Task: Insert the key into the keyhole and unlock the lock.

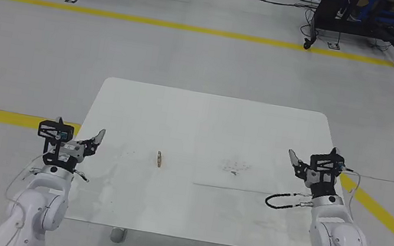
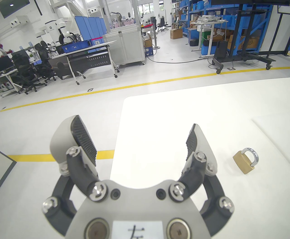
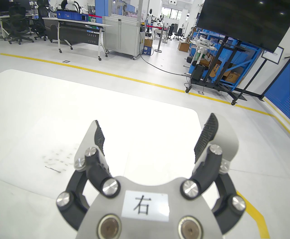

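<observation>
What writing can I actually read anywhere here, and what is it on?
"右": white label on the right gripper.
"左", cut off at the edge: label on the left gripper.
Print on the cardboard boxes and padlock shackle: too small to read.

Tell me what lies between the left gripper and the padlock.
Only bare table separates the left gripper and the padlock, as top and left wrist views show.

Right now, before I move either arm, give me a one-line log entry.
left gripper open, empty | right gripper open, empty | padlock on table, untouched, nearer left gripper
</observation>
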